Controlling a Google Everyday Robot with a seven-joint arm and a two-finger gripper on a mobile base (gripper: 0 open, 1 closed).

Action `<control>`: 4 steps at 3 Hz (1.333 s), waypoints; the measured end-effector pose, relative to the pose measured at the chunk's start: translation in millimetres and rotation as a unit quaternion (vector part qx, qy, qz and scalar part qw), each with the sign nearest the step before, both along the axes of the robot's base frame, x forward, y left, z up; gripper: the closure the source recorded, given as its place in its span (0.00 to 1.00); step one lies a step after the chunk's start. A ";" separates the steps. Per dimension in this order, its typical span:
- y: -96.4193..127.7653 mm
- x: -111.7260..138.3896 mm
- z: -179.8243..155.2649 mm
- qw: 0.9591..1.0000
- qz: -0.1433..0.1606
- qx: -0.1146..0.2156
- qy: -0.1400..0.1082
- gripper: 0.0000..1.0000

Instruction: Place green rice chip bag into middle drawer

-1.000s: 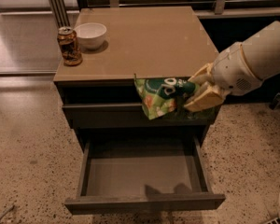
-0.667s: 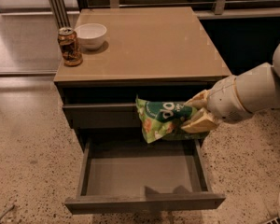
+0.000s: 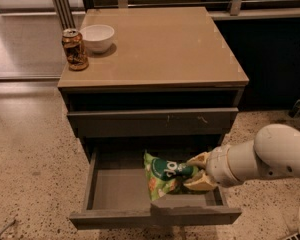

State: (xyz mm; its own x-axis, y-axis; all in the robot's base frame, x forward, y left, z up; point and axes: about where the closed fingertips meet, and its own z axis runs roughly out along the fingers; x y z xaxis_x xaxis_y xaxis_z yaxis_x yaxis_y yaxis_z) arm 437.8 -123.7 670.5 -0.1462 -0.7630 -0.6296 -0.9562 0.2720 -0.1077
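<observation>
Can point(image 3: 74, 48) and bowl point(image 3: 97, 37) stand on the cabinet point(image 3: 160, 49), well above the open drawer point(image 3: 115, 191). Bag point(image 3: 165, 176) hangs over the drawer, right of its middle. Gripper point(image 3: 198, 172), at the drawer's right side, clenches the bag's edge. Placing step, I judge; next, release and withdraw upward

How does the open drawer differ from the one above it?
The middle drawer is pulled out, floor showing; the drawer front above is closed. That front bears pale scratches; the middle drawer's is plain. Both are grey-brown. The gripper holds the green rice chip bag over the middle drawer.
</observation>
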 end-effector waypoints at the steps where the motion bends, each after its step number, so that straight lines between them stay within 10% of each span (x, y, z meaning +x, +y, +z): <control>1: -2.7 -16.5 -100.3 0.998 -0.002 0.003 0.063 1.00; 4: -10.7 4.8 -127.7 0.997 0.031 -0.067 -0.005 1.00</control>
